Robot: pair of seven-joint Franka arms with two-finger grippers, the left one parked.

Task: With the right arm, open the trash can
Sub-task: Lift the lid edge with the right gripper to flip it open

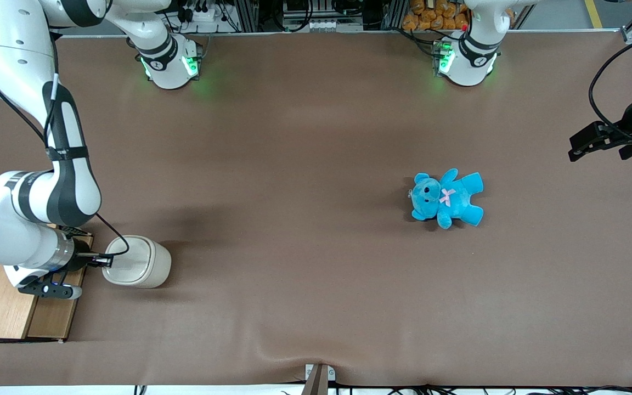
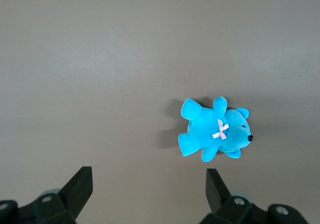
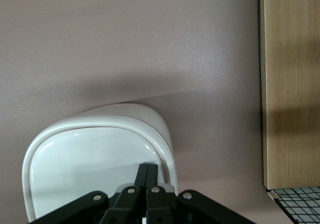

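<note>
The trash can (image 1: 140,262) is a small cream-white rounded-square bin with a paler lid, standing on the brown table toward the working arm's end, beside the wooden-topped box. My right arm (image 1: 36,208) reaches down to it. The gripper (image 1: 105,261) is shut, its two black fingers pressed together with their tips on the lid at the edge nearest the box. In the right wrist view the shut fingertips (image 3: 148,170) rest on the lid of the trash can (image 3: 95,149) just inside its rim.
A wooden-topped box with wire mesh (image 1: 3,302) stands beside the trash can, under my wrist; it also shows in the right wrist view (image 3: 292,83). A blue plush bear (image 1: 447,198) lies toward the parked arm's end; it shows in the left wrist view (image 2: 212,131).
</note>
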